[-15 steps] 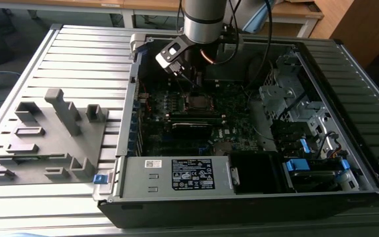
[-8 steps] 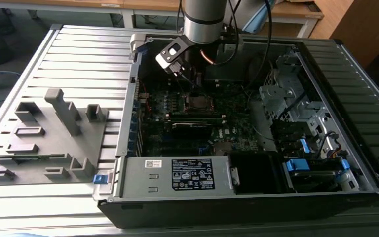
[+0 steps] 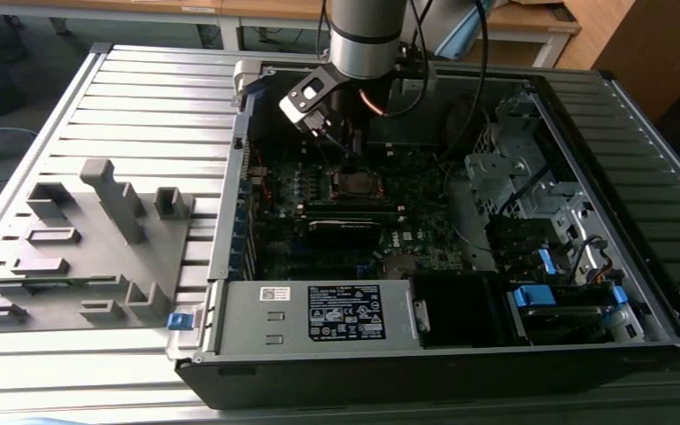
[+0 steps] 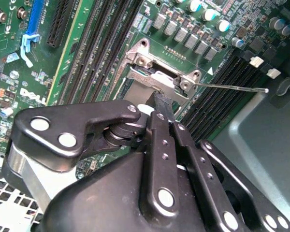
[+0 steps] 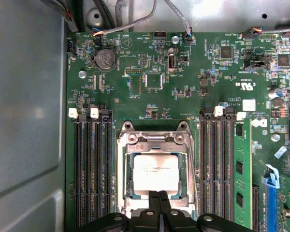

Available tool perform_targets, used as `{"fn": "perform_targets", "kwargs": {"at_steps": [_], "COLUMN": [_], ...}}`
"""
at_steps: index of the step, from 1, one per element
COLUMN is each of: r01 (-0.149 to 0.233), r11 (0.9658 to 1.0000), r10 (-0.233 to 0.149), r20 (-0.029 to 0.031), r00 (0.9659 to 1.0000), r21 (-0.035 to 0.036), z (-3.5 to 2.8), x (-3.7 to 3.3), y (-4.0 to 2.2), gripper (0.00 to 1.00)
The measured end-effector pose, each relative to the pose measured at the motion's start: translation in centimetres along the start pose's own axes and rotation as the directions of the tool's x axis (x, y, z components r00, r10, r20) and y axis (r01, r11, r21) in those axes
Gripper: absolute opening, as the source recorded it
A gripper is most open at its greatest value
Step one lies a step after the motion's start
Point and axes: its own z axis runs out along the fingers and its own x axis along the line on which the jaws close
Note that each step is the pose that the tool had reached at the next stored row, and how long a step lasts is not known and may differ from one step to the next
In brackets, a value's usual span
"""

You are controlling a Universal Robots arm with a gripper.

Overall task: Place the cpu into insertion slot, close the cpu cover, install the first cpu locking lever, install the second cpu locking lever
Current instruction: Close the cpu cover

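One arm [image 3: 364, 40] reaches down into an open computer case [image 3: 435, 367] that lies on a slatted metal surface [image 3: 151, 97]. A grey moulded fixture [image 3: 81, 257] sits beside the case, toward the exterior view's left.

The gripper [image 3: 343, 161] hangs low over the middle of the green board. In the first wrist view its two black fingers [image 5: 153, 200] are pressed flat together with nothing between them. The cpu [image 5: 155, 172] sits in the insertion slot [image 5: 124, 164], dull silver top facing up. The cpu cover [image 5: 154, 146] lies down around it, so the chip shows through the square cut-out. Long black memory slots [image 5: 92, 169] run along both sides of the socket.

In the second wrist view the gripper [image 4: 159, 99] tip is right at the edge of the cover. I cannot tell whether it touches. A thin metal locking lever [image 4: 232, 87] sticks out sideways from a corner of the cover, over the memory slots.
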Motion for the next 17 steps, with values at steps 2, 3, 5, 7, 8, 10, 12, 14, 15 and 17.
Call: {"fn": "perform_targets", "kwargs": {"at_steps": [2,3,5,7,8,10,12,14,15,17], "r01": [0.017,0.033,0.068,0.104,0.121,0.158,0.194,0.229,0.247,0.282], "r11": [0.9999,0.9995,0.9977,0.9946,0.9926,0.9875,0.9810,0.9734,0.9691,0.9593], "r10": [-0.017,-0.033,-0.068,-0.104,-0.121,-0.158,-0.194,-0.229,-0.247,-0.282], "r20": [-0.0003,-0.0006,-0.0012,-0.0018,-0.0021,-0.0028,-0.0035,-0.0041,-0.0044,-0.0051], "r00": [0.9999,0.9995,0.9977,0.9946,0.9926,0.9875,0.9810,0.9734,0.9691,0.9593], "r21": [-0.0001,-0.0002,-0.0003,-0.0005,-0.0006,-0.0008,-0.0011,-0.0014,-0.0015,-0.0019], "z": [0.01,0.02,0.04,0.06,0.07,0.10,0.13,0.15,0.16,0.19], "x": [0.00,0.00,0.00,0.00,0.00,0.00,0.00,0.00,0.00,0.00], "y": [0.00,0.00,0.00,0.00,0.00,-0.01,0.00,0.00,0.00,0.00], "gripper": [0.11,0.11,0.11,0.11,0.11,0.11,0.11,0.11,0.11,0.11]}}
